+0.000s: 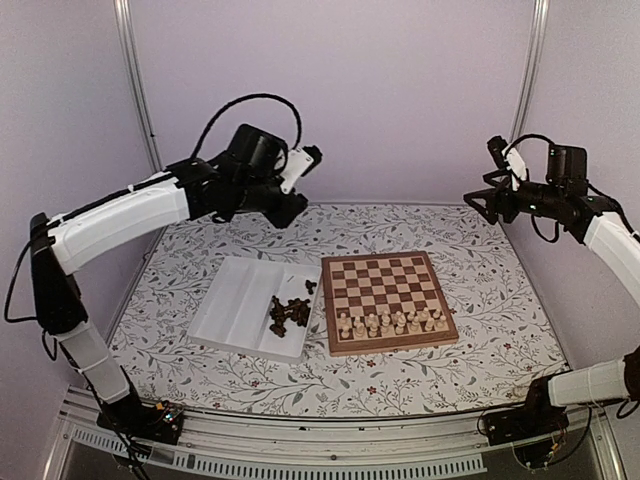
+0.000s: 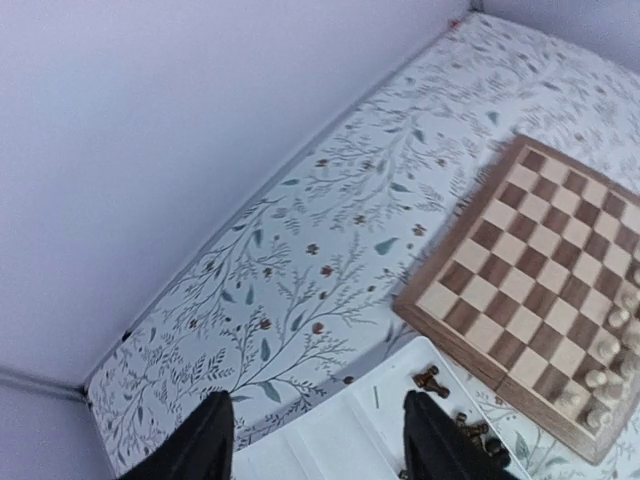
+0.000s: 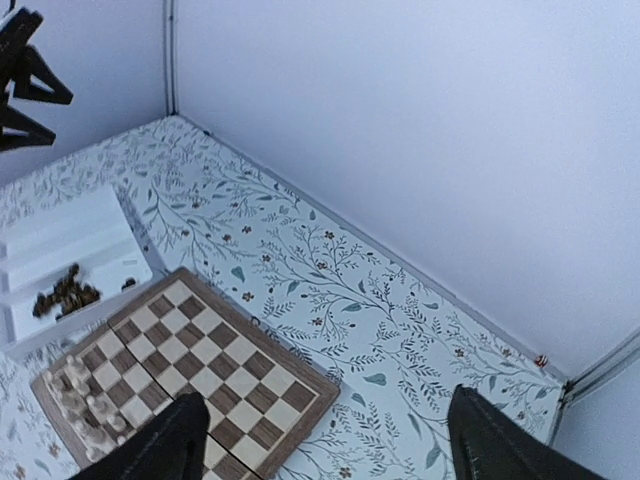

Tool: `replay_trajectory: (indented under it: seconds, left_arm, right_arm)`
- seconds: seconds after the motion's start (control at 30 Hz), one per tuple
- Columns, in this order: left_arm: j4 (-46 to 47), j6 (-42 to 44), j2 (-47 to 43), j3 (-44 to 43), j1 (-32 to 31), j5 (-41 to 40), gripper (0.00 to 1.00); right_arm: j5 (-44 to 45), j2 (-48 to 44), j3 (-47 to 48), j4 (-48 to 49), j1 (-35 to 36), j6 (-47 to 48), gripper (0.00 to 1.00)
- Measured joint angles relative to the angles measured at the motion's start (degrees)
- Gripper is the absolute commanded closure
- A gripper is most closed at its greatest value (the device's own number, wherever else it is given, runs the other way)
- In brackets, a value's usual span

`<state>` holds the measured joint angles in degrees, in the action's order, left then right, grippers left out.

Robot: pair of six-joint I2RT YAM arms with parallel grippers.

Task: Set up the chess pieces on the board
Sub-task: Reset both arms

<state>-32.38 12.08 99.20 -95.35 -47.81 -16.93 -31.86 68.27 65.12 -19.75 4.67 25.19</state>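
Down at the near side, the white floral-print tablecloth (image 1: 450, 370) lies flat under everything; on it sits the square wooden chessboard with dark and light brown checks (image 1: 385, 272), and there are the pale cream chess pieces (image 1: 390, 322), upright in rows on its two nearest ranks; just left of the board (touching or only close, the top view cannot settle) lies the white three-compartment plastic tray (image 1: 232, 300); the dark brown chess pieces (image 1: 288, 313) sit heaped in its right compartment, the one beside the board, with a couple lying apart toward the tray's far end; further back and well up, the left gripper (image 2: 318, 420) hangs over the cloth beyond the tray, its black fingers (image 2: 212, 445) apart and empty; across the table the right gripper (image 3: 330, 420) hovers high near the far right corner, its fingers (image 3: 165, 450) spread wide, gripping nothing; behind both rises the plain pale lilac wall (image 1: 400, 100).
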Motion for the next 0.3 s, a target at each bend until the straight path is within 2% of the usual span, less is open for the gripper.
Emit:
replay_trajectory:
  seconds: [0.07,0.1,0.17,0.3]
  left_arm:
    - [4.6,-2.4,-6.5,6.9,4.8,-2.6,0.05]
    - [6.6,-3.0,-8.9,9.8,6.5,-3.7,0.01]
    - [12.1,-4.5,-14.4,17.8,9.5,-6.3,0.01]
    - [23.7,-8.0,-22.5,32.6,11.0,-9.5,0.01]
  right_arm:
    - [-0.2,-0.7,-1.2,3.3,-2.3,-3.2,0.01]
    - [0.1,-1.0,-2.5,5.2,-3.3,-5.0,0.01]
    - [1.6,-1.8,-5.9,8.7,-4.2,-8.7,0.01]
    - [3.2,-3.5,-12.2,12.5,-4.3,-12.6,0.01]
